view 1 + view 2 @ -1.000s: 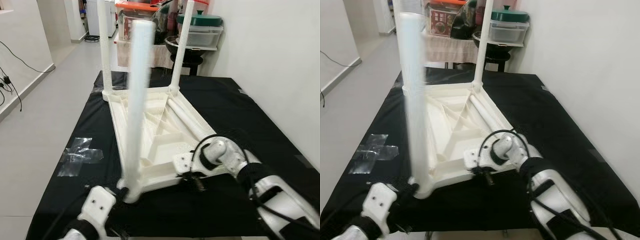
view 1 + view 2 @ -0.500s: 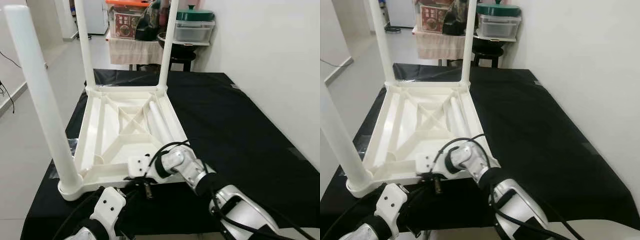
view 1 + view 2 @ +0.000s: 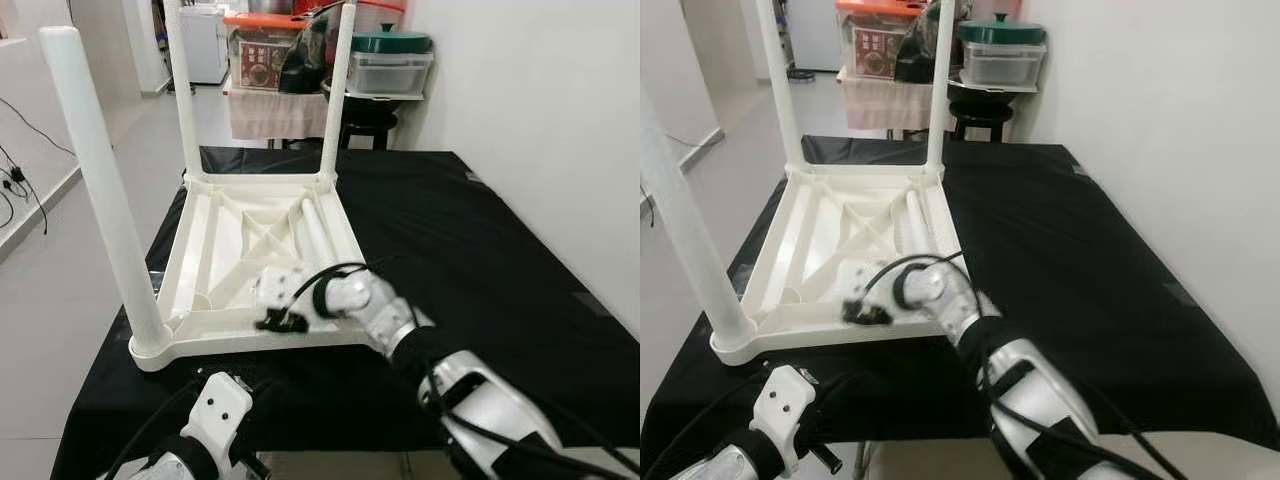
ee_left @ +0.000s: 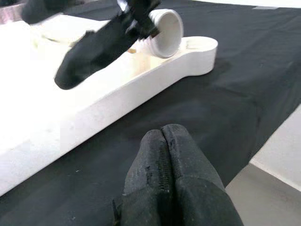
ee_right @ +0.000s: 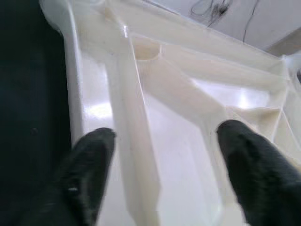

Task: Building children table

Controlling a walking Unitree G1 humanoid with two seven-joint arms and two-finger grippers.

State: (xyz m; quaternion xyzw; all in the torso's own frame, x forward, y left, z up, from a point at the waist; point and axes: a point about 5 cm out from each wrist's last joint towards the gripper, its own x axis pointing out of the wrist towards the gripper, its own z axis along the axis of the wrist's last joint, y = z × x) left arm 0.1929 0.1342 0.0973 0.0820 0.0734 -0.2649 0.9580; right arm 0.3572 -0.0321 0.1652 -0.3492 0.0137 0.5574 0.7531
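A white plastic children's table [image 3: 215,318] lies upside down on a black cloth [image 3: 470,250]. Three legs stand up from it: the near left leg [image 3: 100,190], the far left leg [image 3: 185,90] and the far right leg [image 3: 338,90]. A loose leg [image 3: 318,232] lies inside the frame along its right side. My right gripper [image 3: 274,321] is open just over the near rim, its fingers [image 5: 94,155] spread above the ribs of the underside. My left gripper [image 4: 167,141] is shut and empty, low over the cloth in front of the table's near corner [image 4: 202,47].
Behind the table stand a shelf with storage boxes [image 3: 265,55], a green-lidded container [image 3: 392,60] and a black stool [image 3: 365,115]. A white wall [image 3: 540,120] runs along the right. Bare floor with cables [image 3: 20,170] lies to the left. The cloth's near edge [image 4: 273,146] is close.
The table has turned and shifted on the cloth. My right gripper has come up from in front of the near rim to over the rim. The left arm stays low.
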